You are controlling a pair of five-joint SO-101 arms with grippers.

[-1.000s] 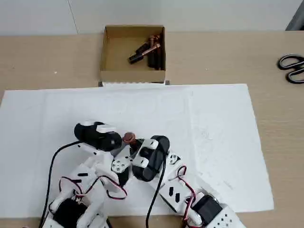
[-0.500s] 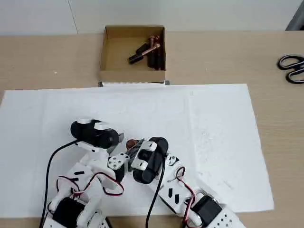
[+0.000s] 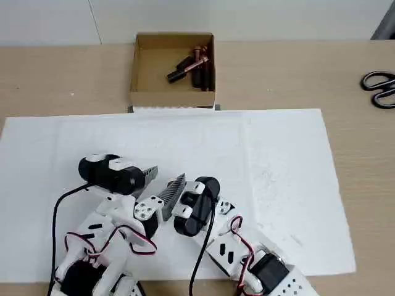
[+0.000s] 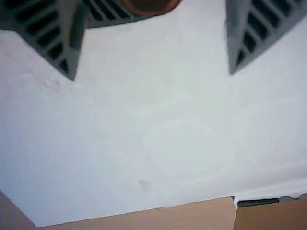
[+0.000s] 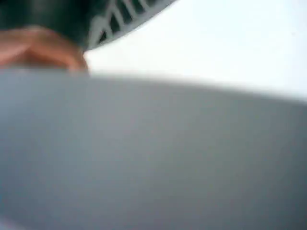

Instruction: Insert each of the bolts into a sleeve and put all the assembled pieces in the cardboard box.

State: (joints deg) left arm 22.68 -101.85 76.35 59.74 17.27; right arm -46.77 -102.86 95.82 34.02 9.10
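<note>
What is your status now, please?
Left gripper open above paper. Copper bolt close by right gripper. Finished pieces in box. Scissors far aside.

Left arm [image 3: 111, 176] and right arm [image 3: 194, 206] crouch close together, left gripper [image 4: 151, 74] fingers [image 4: 249, 33] spread apart.

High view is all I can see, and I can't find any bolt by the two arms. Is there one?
Observer: Yes. The left wrist view shows a copper piece at the picture's edge.
Operator: Is the left gripper holding it?
Observer: The left gripper is open wide above the white paper.
Operator: What about the right wrist view?
Observer: A copper blur beside a dark shape; whether it is held, I cannot tell.
</note>
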